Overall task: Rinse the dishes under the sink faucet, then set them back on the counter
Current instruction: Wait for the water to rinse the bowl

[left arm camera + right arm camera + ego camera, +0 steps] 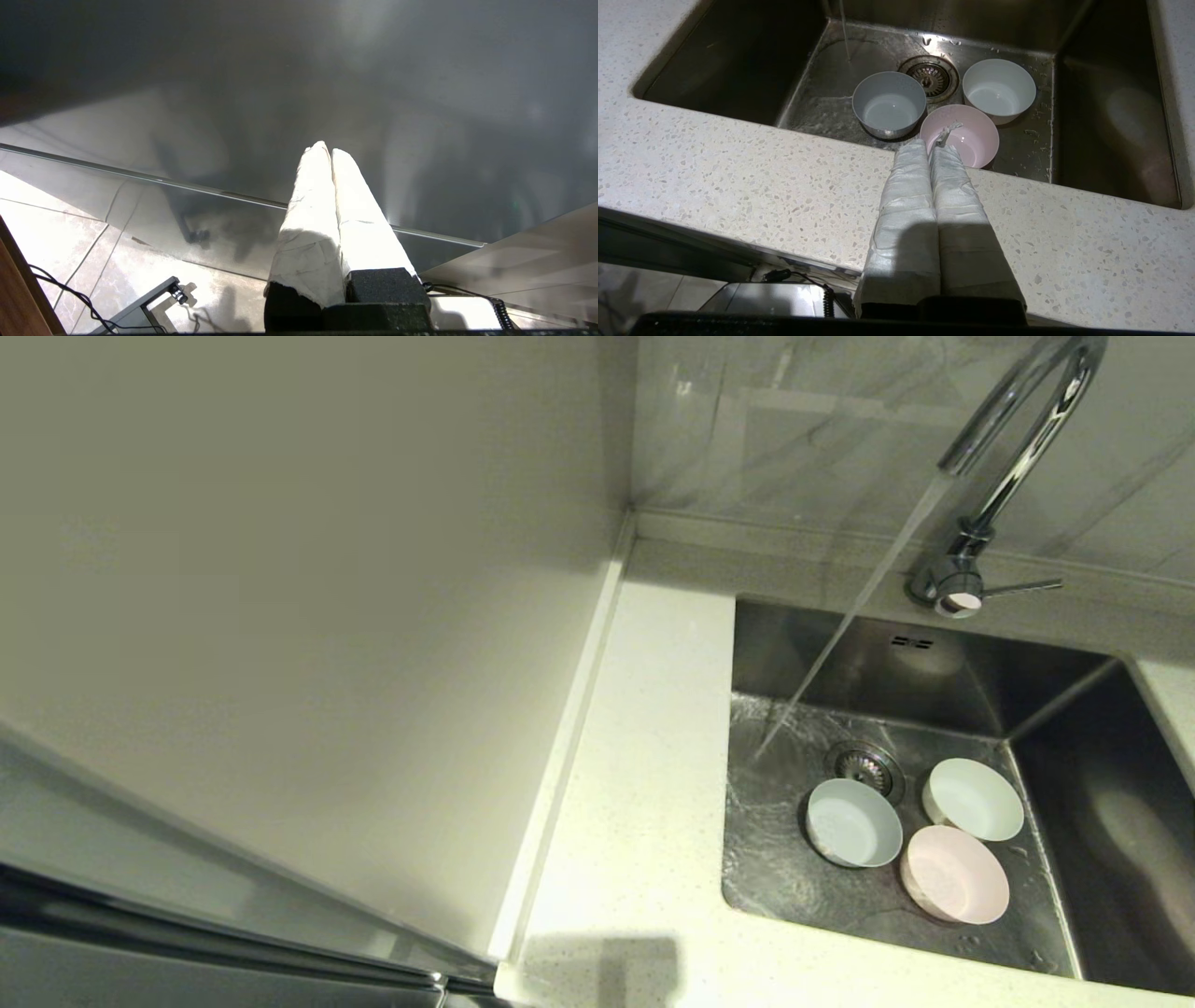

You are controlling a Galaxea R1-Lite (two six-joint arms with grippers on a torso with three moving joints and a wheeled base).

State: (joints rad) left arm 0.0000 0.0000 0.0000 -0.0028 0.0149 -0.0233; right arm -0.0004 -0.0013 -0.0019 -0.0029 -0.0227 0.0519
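Right wrist view: right tool (pixel 930 145), fingers together, hovers over desk (pixel 738 177); wet pink bowl (pixel 966 135) may slip when gripped.

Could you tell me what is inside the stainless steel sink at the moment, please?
Inside the brushed stainless steel sink: a pale blue bowl, a pale pink bowl, a whitish-green bowl and running water. The blue bowl's rim partly covers the round drain strainer.

Pale blue bowl (pixel 851 821), pale pink bowl (pixel 954 874) and whitish-green bowl (pixel 974 798) sit in a brushed steel sink (pixel 934 681); the table (pixel 644 784) is off-white, finely speckled; the faucet (pixel 1013 457) is shiny chrome.
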